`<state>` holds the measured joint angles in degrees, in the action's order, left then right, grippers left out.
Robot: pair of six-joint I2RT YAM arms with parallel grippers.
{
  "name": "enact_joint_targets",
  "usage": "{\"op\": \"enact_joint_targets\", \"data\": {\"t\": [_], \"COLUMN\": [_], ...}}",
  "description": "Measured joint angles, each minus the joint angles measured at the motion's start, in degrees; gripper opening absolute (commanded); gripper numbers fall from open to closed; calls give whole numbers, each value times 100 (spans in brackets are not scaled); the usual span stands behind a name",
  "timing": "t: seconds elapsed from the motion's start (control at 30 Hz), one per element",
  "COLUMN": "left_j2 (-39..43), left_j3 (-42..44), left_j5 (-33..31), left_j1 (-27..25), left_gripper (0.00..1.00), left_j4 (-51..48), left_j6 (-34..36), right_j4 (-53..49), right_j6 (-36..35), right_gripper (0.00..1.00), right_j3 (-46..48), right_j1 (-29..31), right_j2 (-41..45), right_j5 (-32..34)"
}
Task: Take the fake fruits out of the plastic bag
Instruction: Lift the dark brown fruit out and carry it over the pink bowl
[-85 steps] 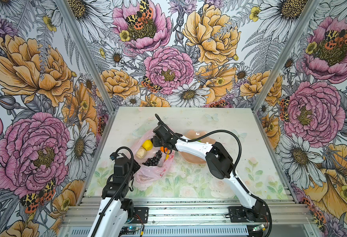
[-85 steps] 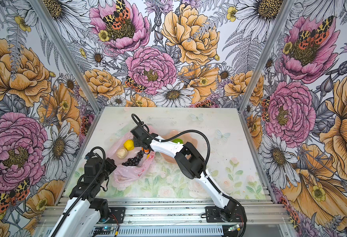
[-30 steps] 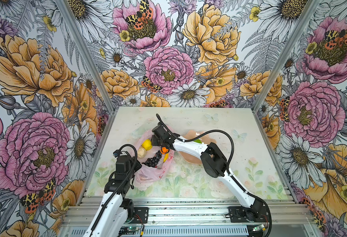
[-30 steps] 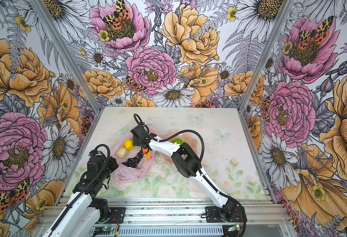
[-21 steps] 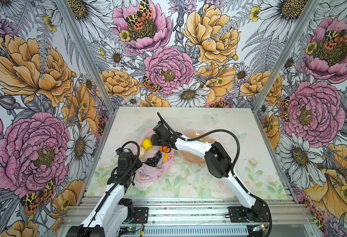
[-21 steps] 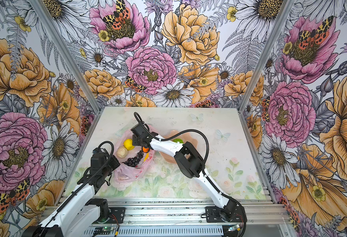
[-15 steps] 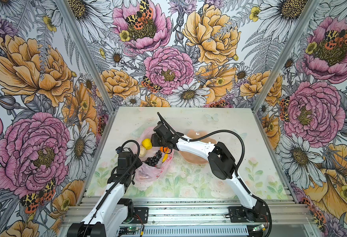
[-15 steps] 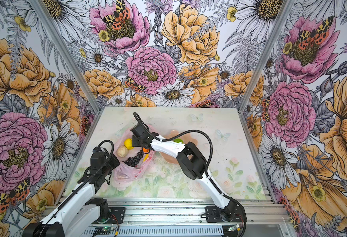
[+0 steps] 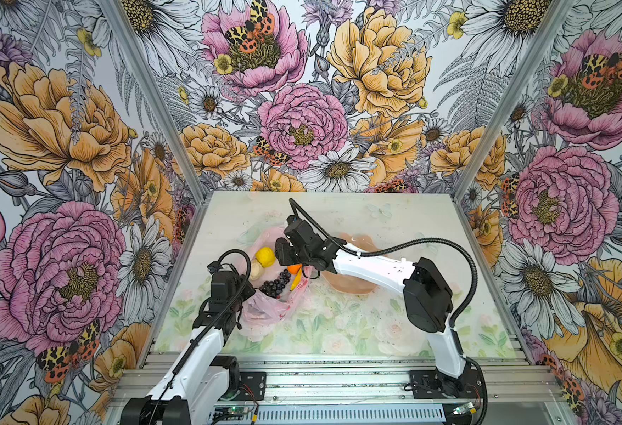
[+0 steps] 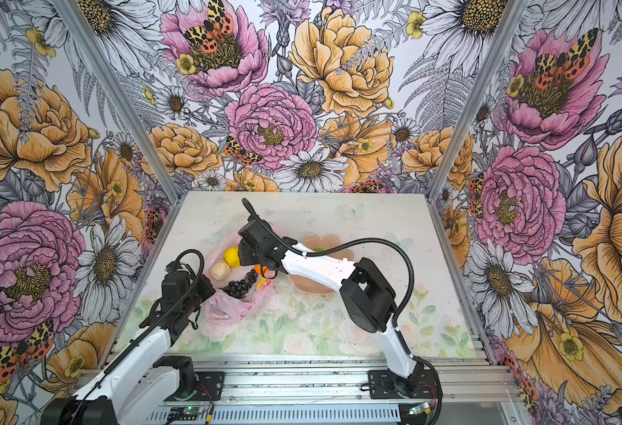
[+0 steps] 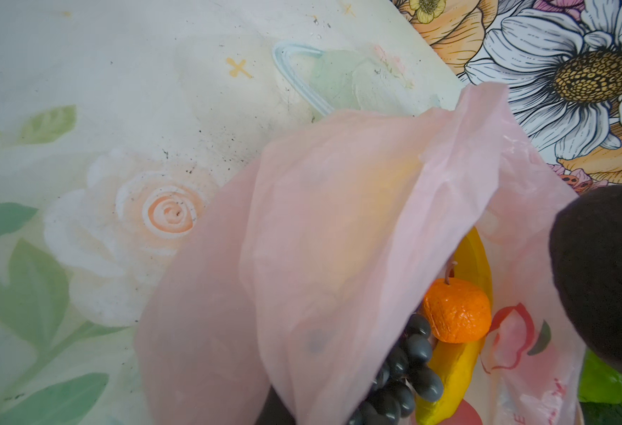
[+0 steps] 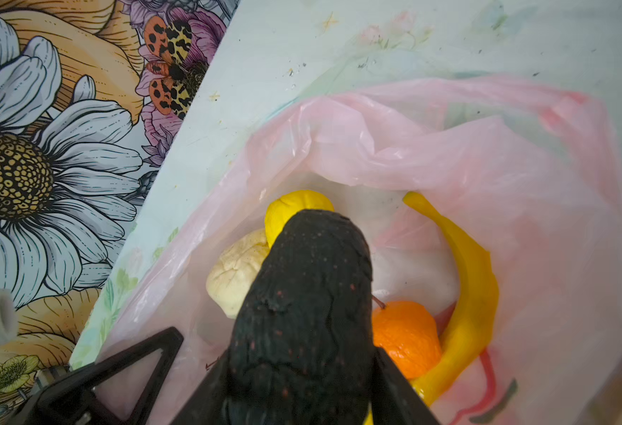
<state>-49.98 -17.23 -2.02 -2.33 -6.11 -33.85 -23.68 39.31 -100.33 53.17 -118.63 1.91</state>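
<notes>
The pink plastic bag (image 9: pixel 265 312) lies open at the table's left. Inside it are a yellow lemon (image 12: pixel 291 209), a beige lumpy piece (image 12: pixel 235 276), an orange (image 12: pixel 405 335), a banana (image 12: pixel 475 287) and a dark grape bunch (image 11: pixel 408 371). My right gripper (image 12: pixel 302 368) hangs over the bag's mouth, shut on the dark avocado (image 12: pixel 305 301), which is clear of the other fruits. My left gripper (image 9: pixel 245 294) is shut on the bag's near edge, holding a fold of it (image 11: pixel 338 220) up; its fingers are hidden behind the plastic.
A peach scalloped dish (image 9: pixel 350 285) sits just right of the bag, under my right arm, with a green lime (image 10: pixel 318 250) in it. The flowered left wall (image 12: pixel 44 147) runs close beside the bag.
My left gripper has moved slightly down and inward with the bag's edge. The right gripper with the avocado has risen and moved a little sideways.
</notes>
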Motion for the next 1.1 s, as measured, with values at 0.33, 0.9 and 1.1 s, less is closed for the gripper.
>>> {"op": "enact_joint_targets", "data": {"t": [0.33,0.9,1.1], "left_j2": [162,144,107], "left_j3": [0,0,0], "left_j5": [0,0,2], "left_j1": [0,0,0], "left_gripper": [4,4,4], "left_j4": [0,4,24], "left_j6": [0,-2,-2], "right_j4": [20,-557,-890], "right_j6": [-326,-601,-798], "right_gripper": [51,49,49], "right_j3": [1709,3912,4138], "right_j1": [11,-413,-503], "right_j2": [1585,3644,3781], "right_j5": [278,400,404]}}
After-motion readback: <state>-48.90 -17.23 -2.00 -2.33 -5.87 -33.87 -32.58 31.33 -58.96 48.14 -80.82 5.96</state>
